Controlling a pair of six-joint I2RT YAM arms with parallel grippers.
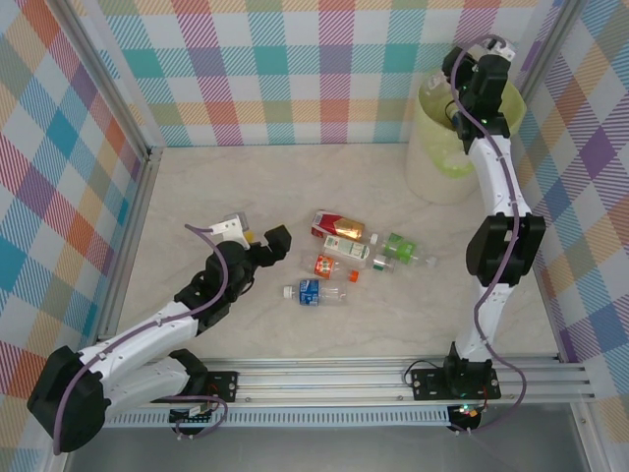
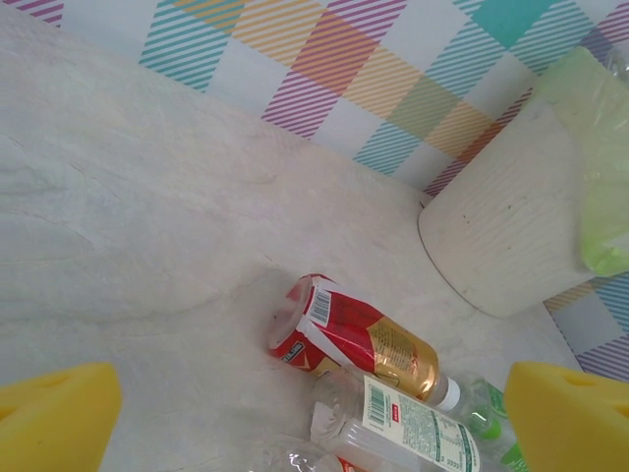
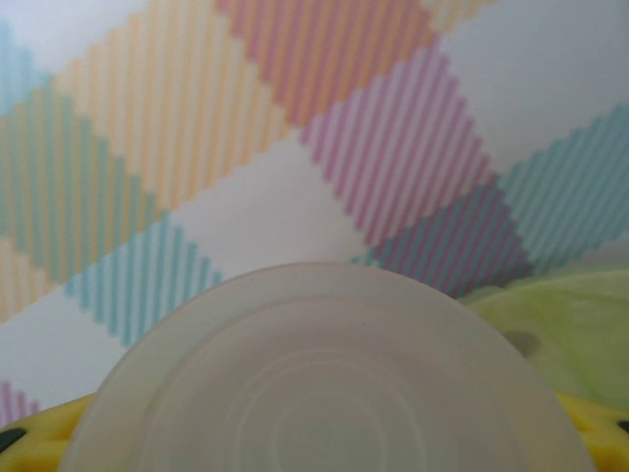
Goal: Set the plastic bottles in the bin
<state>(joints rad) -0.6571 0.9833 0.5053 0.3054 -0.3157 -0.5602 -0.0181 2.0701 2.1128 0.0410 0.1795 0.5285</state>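
The bin (image 1: 432, 167), a round whitish bucket lined with a crinkly yellow-green bag (image 2: 590, 177), stands in the far right corner of the marbled table (image 1: 197, 197). Above its rim the right gripper (image 3: 319, 442) clasps a clear bottle (image 3: 324, 374), whose smooth ringed base faces the wrist camera. The left gripper (image 1: 256, 236) is spread wide, its yellow pads (image 2: 54, 418) far apart. Mid-table lie crumpled bottles: a red-and-gold-labelled one (image 2: 354, 334) and a white-labelled one (image 2: 413, 428), both with barcodes, plus a green one (image 1: 398, 246), an orange one (image 1: 327, 265) and a blue one (image 1: 313, 291). The print is too small to read.

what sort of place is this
Probably a robot test booth: plaid backdrop walls on a metal frame, two arms bolted to a rail, bottles and a bin staged on the table.
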